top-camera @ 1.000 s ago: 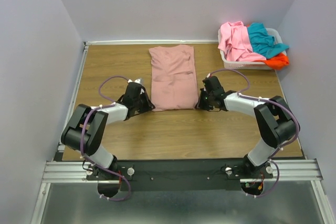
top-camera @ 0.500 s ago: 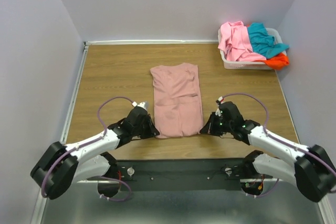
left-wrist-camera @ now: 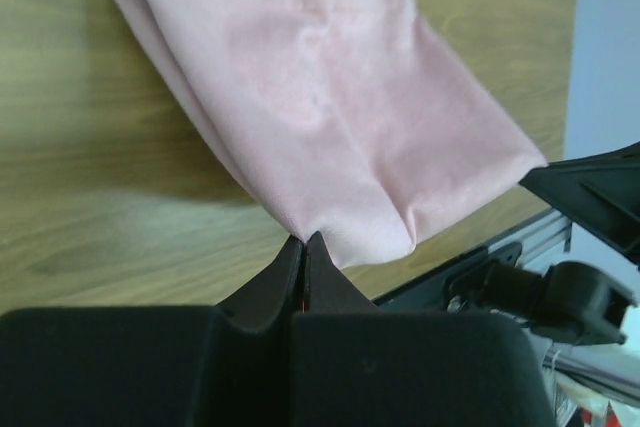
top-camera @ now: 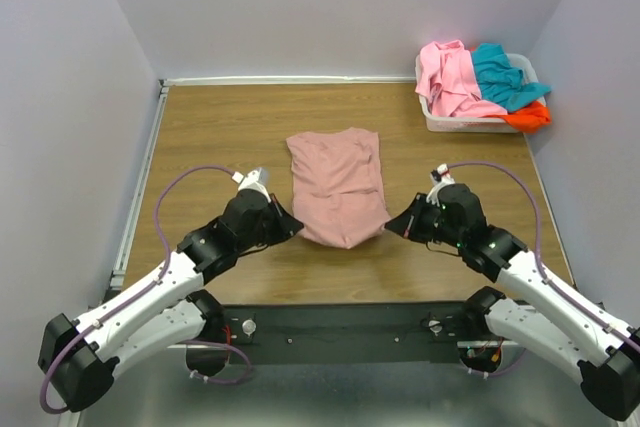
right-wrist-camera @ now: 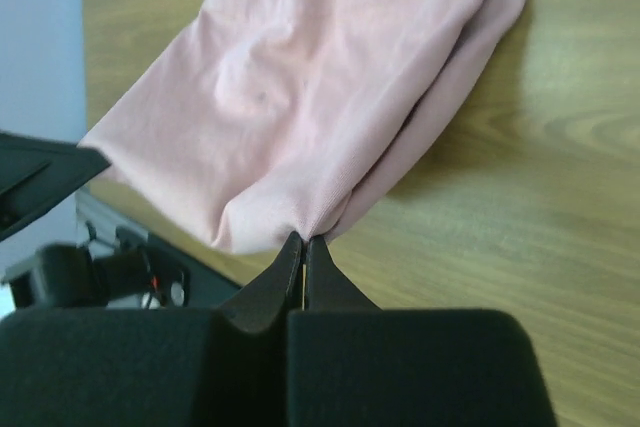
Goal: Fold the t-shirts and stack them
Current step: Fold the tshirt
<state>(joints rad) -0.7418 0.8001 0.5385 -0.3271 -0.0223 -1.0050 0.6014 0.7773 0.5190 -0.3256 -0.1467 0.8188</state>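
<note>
Mauve-pink t-shirt [top-camera: 338, 185] lay folded on tabletop [top-camera: 215, 127]; left end effector [top-camera: 294, 229], right end effector [top-camera: 391, 230] each clamped a near corner

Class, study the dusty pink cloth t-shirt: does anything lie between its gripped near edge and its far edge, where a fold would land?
Nothing visible does. The left gripper and right gripper pinch the near corners of the dusty pink t-shirt; its far half lies bare. The white plastic basket sits apart, far right.

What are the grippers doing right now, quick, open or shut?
Left gripper: closed, pinching the near left corner of the mauve-pink t-shirt.
Right gripper: closed, pinching the same shirt's near right corner.
</note>
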